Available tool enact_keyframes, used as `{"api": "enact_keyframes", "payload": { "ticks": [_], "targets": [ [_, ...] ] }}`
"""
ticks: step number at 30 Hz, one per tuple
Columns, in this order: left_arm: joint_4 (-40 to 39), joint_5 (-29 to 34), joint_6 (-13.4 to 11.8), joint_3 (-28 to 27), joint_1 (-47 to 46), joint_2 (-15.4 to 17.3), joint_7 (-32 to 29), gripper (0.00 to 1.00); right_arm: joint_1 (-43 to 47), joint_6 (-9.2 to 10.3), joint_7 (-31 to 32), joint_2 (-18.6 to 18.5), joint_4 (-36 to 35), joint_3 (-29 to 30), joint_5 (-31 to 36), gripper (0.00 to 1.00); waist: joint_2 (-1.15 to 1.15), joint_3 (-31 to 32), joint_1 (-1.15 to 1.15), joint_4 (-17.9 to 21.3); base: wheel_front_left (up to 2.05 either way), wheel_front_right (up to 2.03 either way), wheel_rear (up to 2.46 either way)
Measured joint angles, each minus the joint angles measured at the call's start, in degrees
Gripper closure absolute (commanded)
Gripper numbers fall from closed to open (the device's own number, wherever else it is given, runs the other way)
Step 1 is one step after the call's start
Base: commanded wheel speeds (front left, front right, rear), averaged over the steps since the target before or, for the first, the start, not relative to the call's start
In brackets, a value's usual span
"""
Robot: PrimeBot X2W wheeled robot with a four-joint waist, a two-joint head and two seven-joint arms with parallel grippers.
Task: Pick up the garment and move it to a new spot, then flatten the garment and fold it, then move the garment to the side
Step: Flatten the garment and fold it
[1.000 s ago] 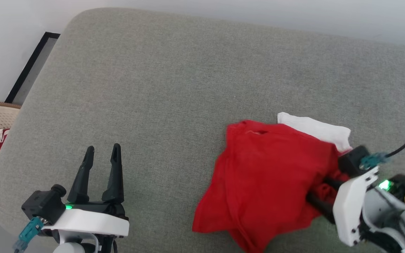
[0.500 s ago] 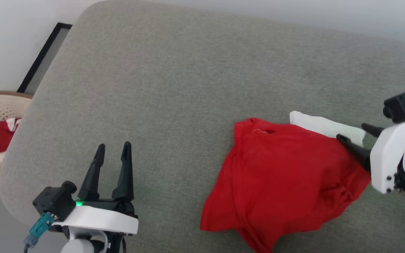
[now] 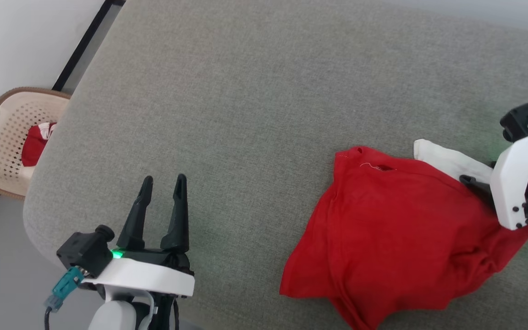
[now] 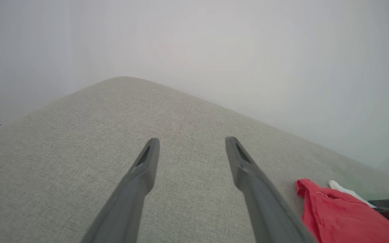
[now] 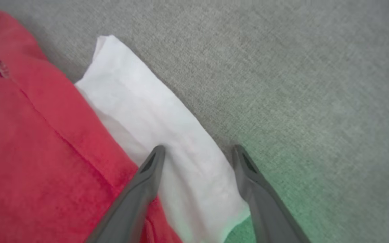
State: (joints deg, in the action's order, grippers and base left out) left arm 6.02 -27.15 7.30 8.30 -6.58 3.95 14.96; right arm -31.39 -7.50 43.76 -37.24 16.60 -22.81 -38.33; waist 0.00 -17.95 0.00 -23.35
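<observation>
Largest first: a grey woven cushion [image 3: 245, 114], rounded at the corners, carries everything. The shirt [image 3: 392, 229] lies bunched on its right half, a soft red knit in a rough lopsided heap with loose folds toward the near edge, not yet flattened. It sits to the right of centre, so my right arm is clearly nearer. Off the cushion's left end stands a pale perforated basket [image 3: 2, 137] with some red cloth inside. My left tool [image 3: 163, 178] hovers over bare cushion, fingers apart and holding nothing, with the shirt well away to its right. My right tool [image 5: 198, 148] is also spread wide and empty, its two fingers straddling the white sleeve [image 5: 140, 101]. That sleeve is a flat smooth strip, its long axis running roughly along my fingers and away from them. I cannot tell whether the tips touch the fabric. Judgement: closing here would pinch the sleeve.
</observation>
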Motion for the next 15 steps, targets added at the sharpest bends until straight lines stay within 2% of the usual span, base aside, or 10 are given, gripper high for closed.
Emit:
{"api": "enact_keyframes", "payload": {
  "ticks": [5, 6, 7, 11, 15],
  "targets": [
    [-0.1, -0.2, 0.0, 0.2, -0.3, -0.3, 0.0, 0.00, -3.9, -0.02, 0.1, -1.3, 3.7, -5.4, -1.8, 0.00, 0.00, -1.3, 0.00, -0.9, 0.00, 0.00, 0.00],
    [0.0, -0.2, 0.0, 0.2, -0.4, -0.3, 0.0, 0.00, -4.6, -0.03, 0.1, -1.6, 4.1, -6.5, -2.5, 0.53, 0.00, -1.5, 0.00, -1.0, 0.00, 0.00, 0.00],
    [0.0, -0.2, 0.0, 0.1, -0.4, -0.3, 0.0, 0.00, -5.3, -0.02, 0.1, -1.9, 4.4, -7.4, -3.0, 1.00, 0.00, -1.5, 0.00, -1.0, 0.00, 0.00, 0.00],
    [0.0, -0.3, 0.0, -0.9, -0.5, -0.4, 0.0, 0.00, -7.4, -0.20, -3.3, -2.4, 6.1, -8.8, -5.2, 1.00, 0.00, -1.3, 0.00, 0.1, 0.00, 0.00, 0.00],
    [0.0, -0.1, 0.0, -1.5, -0.5, -0.2, 0.0, 0.00, -8.3, -0.14, -6.5, -3.9, 7.9, -6.6, -5.9, 1.00, 0.00, -0.6, 0.00, 1.6, 0.00, 0.00, 0.00]
  ]
}}
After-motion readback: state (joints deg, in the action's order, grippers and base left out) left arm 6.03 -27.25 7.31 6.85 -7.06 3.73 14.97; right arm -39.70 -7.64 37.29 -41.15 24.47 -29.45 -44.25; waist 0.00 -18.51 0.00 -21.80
